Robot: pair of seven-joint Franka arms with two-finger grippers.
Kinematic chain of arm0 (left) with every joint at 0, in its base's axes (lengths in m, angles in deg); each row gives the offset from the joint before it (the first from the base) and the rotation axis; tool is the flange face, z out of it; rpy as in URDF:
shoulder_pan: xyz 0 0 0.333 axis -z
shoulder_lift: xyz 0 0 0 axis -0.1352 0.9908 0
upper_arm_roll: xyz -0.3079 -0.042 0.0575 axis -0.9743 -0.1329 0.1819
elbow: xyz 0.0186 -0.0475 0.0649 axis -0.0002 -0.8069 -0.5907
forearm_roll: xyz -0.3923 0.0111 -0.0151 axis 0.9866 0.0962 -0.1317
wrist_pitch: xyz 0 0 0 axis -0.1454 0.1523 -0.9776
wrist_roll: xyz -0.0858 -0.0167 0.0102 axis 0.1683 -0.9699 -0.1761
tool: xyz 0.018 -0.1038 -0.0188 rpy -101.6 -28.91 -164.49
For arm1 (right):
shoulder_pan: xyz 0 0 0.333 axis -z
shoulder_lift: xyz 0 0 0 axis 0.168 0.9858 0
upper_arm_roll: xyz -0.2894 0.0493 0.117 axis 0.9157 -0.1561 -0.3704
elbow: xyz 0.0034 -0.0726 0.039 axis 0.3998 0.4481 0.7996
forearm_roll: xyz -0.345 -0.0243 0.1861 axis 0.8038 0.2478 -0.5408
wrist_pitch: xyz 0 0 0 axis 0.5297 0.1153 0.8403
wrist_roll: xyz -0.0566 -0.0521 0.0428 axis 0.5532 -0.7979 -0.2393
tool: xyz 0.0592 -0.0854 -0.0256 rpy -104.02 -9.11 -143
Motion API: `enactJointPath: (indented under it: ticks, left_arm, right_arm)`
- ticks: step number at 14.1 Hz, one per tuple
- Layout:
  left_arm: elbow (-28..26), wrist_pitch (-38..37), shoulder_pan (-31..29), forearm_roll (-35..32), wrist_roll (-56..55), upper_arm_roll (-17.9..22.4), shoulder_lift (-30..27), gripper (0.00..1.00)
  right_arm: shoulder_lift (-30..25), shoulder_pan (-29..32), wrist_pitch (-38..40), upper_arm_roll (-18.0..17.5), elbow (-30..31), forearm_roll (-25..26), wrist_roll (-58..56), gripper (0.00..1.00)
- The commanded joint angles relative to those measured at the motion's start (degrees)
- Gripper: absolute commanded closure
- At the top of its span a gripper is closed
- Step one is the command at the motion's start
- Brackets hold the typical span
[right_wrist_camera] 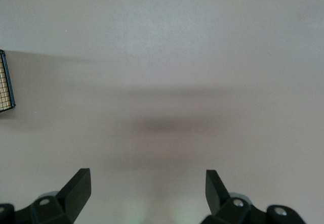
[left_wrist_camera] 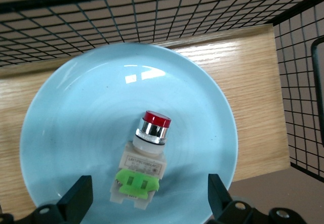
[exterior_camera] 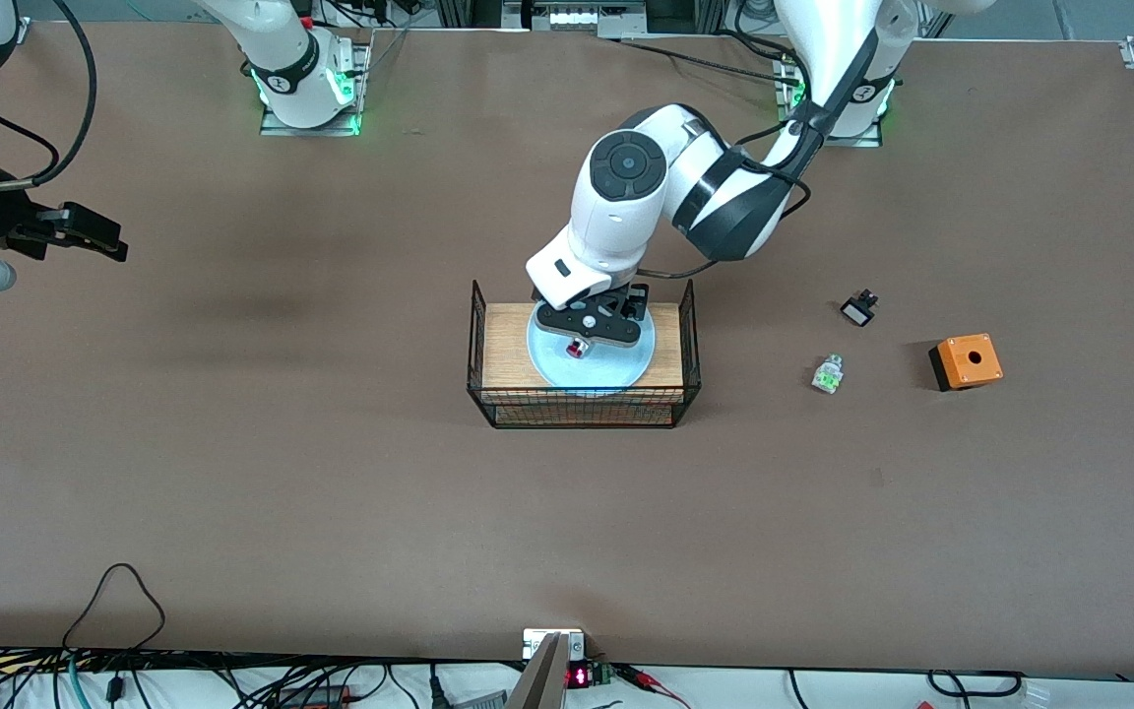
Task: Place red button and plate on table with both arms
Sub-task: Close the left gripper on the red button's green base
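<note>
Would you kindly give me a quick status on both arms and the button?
Left end effector open over red button, not gripping. Button lies on plate inside wire rack. Right end effector open over bare table, waiting.

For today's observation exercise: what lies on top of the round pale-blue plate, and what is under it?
On the round pale-blue plate lies the red-capped push-button, between the open left gripper fingers. Under it is the wooden board in the black wire rack; the board beneath the plate is covered.
</note>
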Motion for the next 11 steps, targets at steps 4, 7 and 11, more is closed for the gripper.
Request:
enactJointPath:
  ticks: [4,7,11]
  left_arm:
    - [1.81,2.25,0.57,-1.87,0.93,0.6,2.45,0.0]
    - [1.72,2.34,0.57,-1.87,0.93,0.6,2.54,0.06]
    - [1.81,2.07,0.57,-1.78,0.49,0.6,1.93,0.51]
  right_arm:
    - [0.21,0.1,0.22,-0.1,-0.2,0.62,0.27,0.0]
    - [0.21,0.1,0.31,-0.01,-0.2,0.62,0.27,0.0]
    - [0.21,0.1,0.22,-0.01,-0.2,0.62,0.27,0.0]
